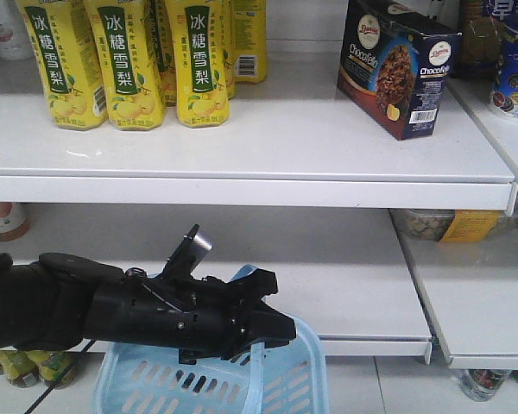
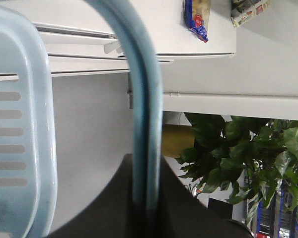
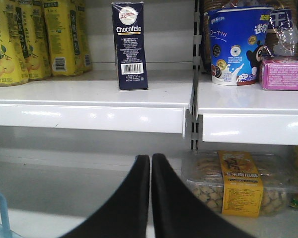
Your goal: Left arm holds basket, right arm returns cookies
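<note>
The navy cookies box (image 1: 397, 69) stands upright on the upper white shelf, to the right of the yellow bottles. In the right wrist view the cookies (image 3: 130, 47) are far ahead and above. My right gripper (image 3: 150, 157) is shut with nothing in it, level with the lower shelf and well apart from the box. The right arm does not show in the front view. My left gripper (image 1: 263, 332) is shut on the pale blue handle (image 2: 146, 99) of the light blue basket (image 1: 216, 384), which hangs below the lower shelf's front. In the left wrist view my left gripper (image 2: 148, 166) has its jaws on either side of the handle.
Yellow pear-drink bottles (image 1: 129, 60) fill the upper shelf's left. A blue snack cup (image 3: 236, 44) and a pink box (image 3: 283, 72) stand on the neighbouring shelf. A clear tub with a yellow label (image 3: 238, 181) lies on the lower shelf. The shelf edge (image 1: 242, 190) juts forward.
</note>
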You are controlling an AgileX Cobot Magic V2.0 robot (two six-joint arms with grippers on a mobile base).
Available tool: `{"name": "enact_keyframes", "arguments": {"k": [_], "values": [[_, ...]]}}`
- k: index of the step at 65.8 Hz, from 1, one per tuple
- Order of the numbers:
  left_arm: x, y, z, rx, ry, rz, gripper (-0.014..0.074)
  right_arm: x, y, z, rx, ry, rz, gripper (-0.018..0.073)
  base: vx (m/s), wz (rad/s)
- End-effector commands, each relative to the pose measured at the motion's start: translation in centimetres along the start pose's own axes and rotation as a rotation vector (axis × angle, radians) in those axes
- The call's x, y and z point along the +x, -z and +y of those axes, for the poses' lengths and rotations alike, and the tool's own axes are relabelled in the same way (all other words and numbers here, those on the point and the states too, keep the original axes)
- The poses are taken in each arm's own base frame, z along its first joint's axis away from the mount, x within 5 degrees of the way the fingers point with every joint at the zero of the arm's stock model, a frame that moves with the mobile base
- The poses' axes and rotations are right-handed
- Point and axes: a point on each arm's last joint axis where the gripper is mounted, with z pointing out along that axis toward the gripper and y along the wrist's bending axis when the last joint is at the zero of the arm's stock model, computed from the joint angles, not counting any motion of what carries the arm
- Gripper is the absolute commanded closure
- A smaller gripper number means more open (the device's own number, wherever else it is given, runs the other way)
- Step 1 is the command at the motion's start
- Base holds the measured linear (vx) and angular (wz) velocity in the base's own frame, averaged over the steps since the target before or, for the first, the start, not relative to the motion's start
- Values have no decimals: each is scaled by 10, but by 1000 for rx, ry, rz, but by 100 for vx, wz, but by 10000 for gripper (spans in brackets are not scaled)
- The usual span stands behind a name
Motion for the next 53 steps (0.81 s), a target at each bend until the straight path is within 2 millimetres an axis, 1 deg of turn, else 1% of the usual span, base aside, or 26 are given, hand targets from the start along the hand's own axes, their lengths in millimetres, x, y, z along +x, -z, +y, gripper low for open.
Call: {"name": "enact_keyframes", "arguments": {"k": [1, 21, 26, 29, 35, 40, 46, 53], "values": [[-2, 10, -24, 94, -31, -17, 603, -15, 1, 2, -17, 10, -91, 568, 0, 0], [1, 9, -24, 90, -35, -12, 603, -15, 1, 2, -17, 10, -90, 568, 0, 0], [4, 13, -22, 73, -35, -31, 603, -15, 1, 2, -17, 10, -90, 568, 0, 0], [7, 19, -20, 56, -42, -54, 603, -15, 1, 2, -17, 10, -90, 568, 0, 0], [22, 36, -12, 22, -36, -91, 603, -15, 1, 2, -17, 10, -90, 568, 0, 0], [36, 55, -6, -2, -51, -146, 603, -15, 1, 2, -17, 10, -90, 568, 0, 0], [51, 73, 3, -29, -102, -196, 603, -15, 1, 2, -17, 10, -90, 568, 0, 0], [61, 88, 9, -55, -177, -249, 603, -15, 1, 2, -17, 10, -90, 568, 0, 0]]}}
